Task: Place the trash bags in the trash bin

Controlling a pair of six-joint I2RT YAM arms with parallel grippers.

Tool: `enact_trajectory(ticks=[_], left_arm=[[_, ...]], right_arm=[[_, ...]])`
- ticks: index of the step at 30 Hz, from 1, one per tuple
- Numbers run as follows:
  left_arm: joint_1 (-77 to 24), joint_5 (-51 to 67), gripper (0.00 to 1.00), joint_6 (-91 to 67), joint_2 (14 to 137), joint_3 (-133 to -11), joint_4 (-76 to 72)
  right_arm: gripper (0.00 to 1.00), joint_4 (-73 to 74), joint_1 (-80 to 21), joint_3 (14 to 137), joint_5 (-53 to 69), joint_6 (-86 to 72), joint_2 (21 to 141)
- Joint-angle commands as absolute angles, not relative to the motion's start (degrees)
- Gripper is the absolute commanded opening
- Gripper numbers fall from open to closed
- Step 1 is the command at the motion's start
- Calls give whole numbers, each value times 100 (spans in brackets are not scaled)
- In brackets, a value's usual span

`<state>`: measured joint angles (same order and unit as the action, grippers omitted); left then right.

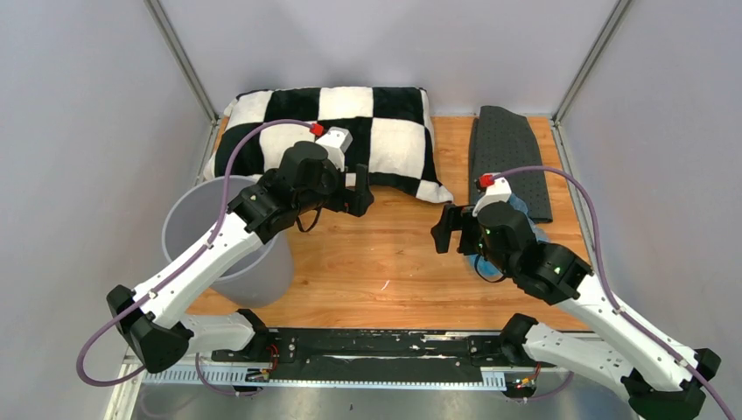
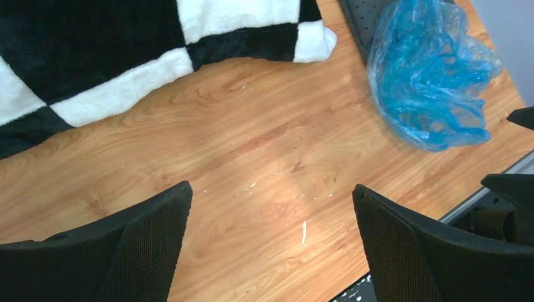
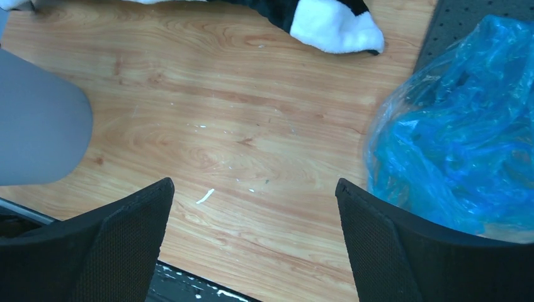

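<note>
The trash bag (image 2: pixel 431 75) is a crumpled light-blue heap on the wood table at the right, partly on the mat. In the top view it (image 1: pixel 535 232) is mostly hidden under my right wrist. In the right wrist view it (image 3: pixel 460 145) lies just beyond the right finger. The grey trash bin (image 1: pixel 262 276) stands upright at the table's left front and is empty, and its wall (image 3: pixel 34 126) shows in the right wrist view. My left gripper (image 1: pixel 360 188) (image 2: pixel 271 190) is open and empty over mid-table. My right gripper (image 1: pixel 444 229) (image 3: pixel 254 183) is open and empty, left of the bag.
A black-and-white checkered pillow (image 1: pixel 350 131) (image 2: pixel 94 56) (image 3: pixel 334 22) lies at the back. A dark grey dotted mat (image 1: pixel 512 153) (image 2: pixel 365 16) (image 3: pixel 466 16) lies at the back right. Grey walls enclose the table. A black rail (image 1: pixel 376 346) runs along the near edge.
</note>
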<state>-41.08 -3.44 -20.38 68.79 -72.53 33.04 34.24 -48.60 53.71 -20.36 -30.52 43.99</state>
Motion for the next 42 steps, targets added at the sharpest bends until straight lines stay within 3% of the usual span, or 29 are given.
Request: enact_trajectory(ticks=[1,7,14,20,36,39,42], left_arm=[[-4140,-486,100,-1889,6900,-7424,3267],[-4140,-554,100,-1780,6878,-7538,3453],[-4140,-407,100,-1632,6775,-7441,3498],[-4140,-125,100,-1750,6586,-7207,3445],[-4140,320,100,-2152,6280,-6591,2991],[-4140,377,100,-2237,6215,-6476,2937],[-4140,441,100,-2415,6103,-6318,2785]], right_arm=[[100,4022,-4843,5521,-2176,-2779,4547],[100,4282,-4840,5580,-2100,-2843,4665],[100,4923,-4838,5517,-2855,-3184,4747],[93,4944,-4602,5081,-3182,-3583,4911],[83,3867,-2582,4032,-2512,-3461,5367],[76,3782,-2523,3898,-2386,-3463,5374],[59,3687,-2521,3825,-2006,-3450,5424]])
